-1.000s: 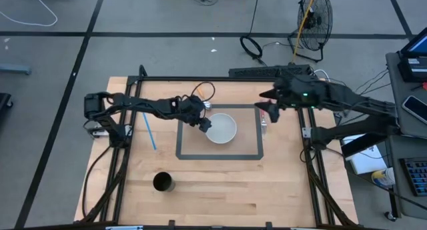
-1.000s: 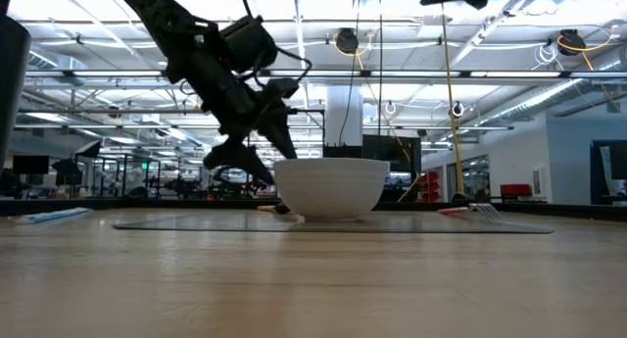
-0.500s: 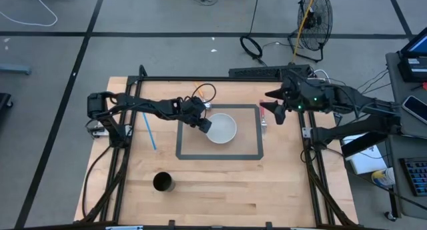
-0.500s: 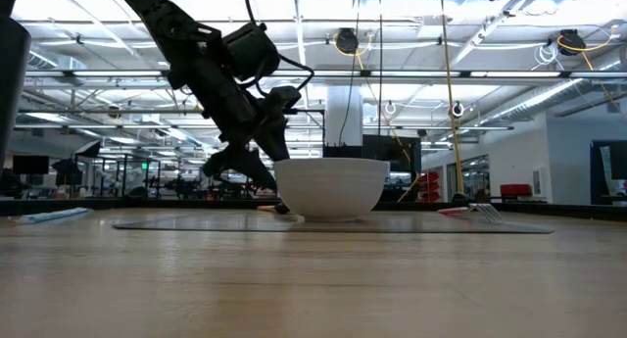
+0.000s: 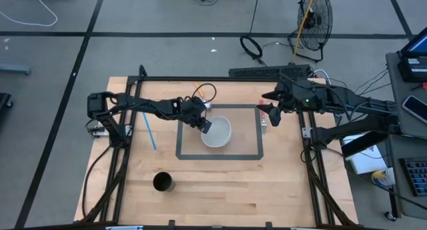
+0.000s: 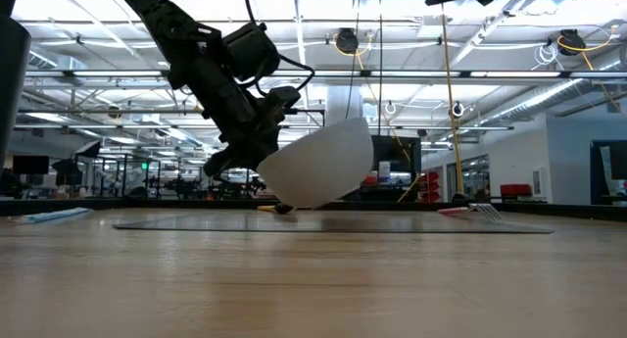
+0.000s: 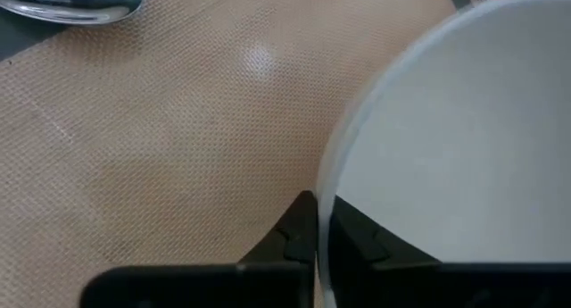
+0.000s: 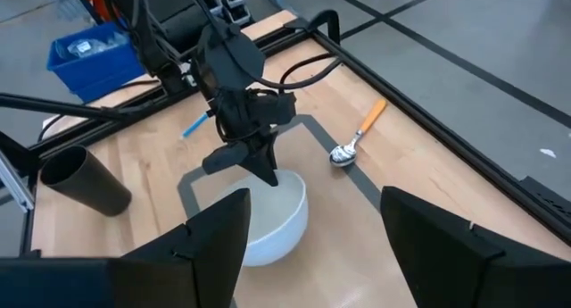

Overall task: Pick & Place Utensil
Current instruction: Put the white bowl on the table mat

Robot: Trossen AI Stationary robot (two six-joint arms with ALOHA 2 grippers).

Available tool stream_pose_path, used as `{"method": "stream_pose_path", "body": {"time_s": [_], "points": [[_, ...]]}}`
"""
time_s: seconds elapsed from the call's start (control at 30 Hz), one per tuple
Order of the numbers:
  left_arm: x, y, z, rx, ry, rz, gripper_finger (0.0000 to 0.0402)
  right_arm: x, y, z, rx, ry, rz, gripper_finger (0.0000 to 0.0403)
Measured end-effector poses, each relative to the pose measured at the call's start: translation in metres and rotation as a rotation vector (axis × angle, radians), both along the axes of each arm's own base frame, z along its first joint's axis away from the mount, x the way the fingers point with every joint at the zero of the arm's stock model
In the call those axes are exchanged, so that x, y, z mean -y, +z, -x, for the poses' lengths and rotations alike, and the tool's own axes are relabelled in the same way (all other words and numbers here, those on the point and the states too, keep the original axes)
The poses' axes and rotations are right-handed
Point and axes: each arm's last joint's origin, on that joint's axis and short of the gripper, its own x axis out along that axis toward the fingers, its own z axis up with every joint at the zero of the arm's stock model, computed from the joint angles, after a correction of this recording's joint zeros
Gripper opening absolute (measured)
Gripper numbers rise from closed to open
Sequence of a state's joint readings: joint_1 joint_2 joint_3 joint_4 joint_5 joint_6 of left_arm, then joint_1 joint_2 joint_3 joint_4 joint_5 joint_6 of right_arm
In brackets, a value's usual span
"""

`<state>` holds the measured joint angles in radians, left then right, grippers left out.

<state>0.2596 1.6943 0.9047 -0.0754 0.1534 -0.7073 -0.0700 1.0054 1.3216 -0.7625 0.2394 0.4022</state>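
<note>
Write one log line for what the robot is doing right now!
left gripper: jaws shut on white bowl rim, bowl tipped off mat | right gripper: open, waiting above fork side | spoon: on table

Bowl [image 5: 217, 132]: plain white, no pattern.
Spoon [image 8: 355, 137]: orange handle, shiny silver head.
Fork [image 5: 264, 120]: red handle, silver prongs.
Straw [image 5: 150, 131]: light blue.
Cup [image 5: 163, 183]: black, matte.
Placemat [image 5: 250, 153]: tan centre with fine woven texture, dark grey border.
Table [image 5: 220, 190]: pale wood, faint plank lines.
Arms: black.
Frame [image 5: 313, 177]: black rails.
Floor [image 5: 167, 17]: grey, crossed by dark tape lines.
Bin [image 8: 89, 47]: blue.
Fan [image 5: 315, 20]: black cage, yellow cord.
</note>
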Motion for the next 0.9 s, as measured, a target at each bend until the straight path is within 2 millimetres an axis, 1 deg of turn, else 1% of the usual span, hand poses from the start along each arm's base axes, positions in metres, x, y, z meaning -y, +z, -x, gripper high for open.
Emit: {"method": "stream_pose_path", "body": {"time_s": [0.07,0.2,0.33,0.43,0.5,0.53,0.6,0.73,0.8,0.9], "points": [[0.0,0.0,0.0,0.0,0.003,0.0,0.0008,0.0,0.0,0.0,-0.002,0.002,0.003,0.0245],[0.0,0.0,0.0,-0.001,0.004,0.01,0.0016,0.0,0.0,0.0,-0.001,0.002,0.003,0.0239],[0.001,0.001,0.001,0.003,-0.005,0.04,0.0007,0.0,0.0,0.0,-0.001,0.001,0.002,0.0232],[0.002,0.004,0.003,-0.019,-0.002,0.053,0.0012,0.0,0.0,0.0,0.0,0.0,0.0,0.0226],[0.002,0.006,0.007,-0.069,-0.004,0.06,0.0012,0.0,-0.003,-0.001,-0.007,0.0,-0.001,0.0223],[0.002,0.008,0.01,-0.103,-0.009,0.058,0.0008,0.0,-0.005,-0.001,-0.014,-0.002,-0.004,0.0221],[0.001,0.015,0.009,-0.113,-0.016,0.033,0.0006,0.0,-0.012,-0.003,-0.031,-0.006,-0.013,0.0219],[0.001,0.025,0.014,-0.179,-0.03,0.018,0.0013,0.001,-0.029,-0.009,-0.042,-0.012,-0.03,0.0217],[0.001,0.03,0.011,-0.193,-0.033,-0.004,0.0008,0.001,-0.038,-0.012,-0.049,-0.01,-0.032,0.0217],[0.003,0.036,0.013,-0.254,-0.047,-0.028,0.0007,0.001,-0.048,-0.016,-0.041,-0.018,-0.048,0.0215]]}}
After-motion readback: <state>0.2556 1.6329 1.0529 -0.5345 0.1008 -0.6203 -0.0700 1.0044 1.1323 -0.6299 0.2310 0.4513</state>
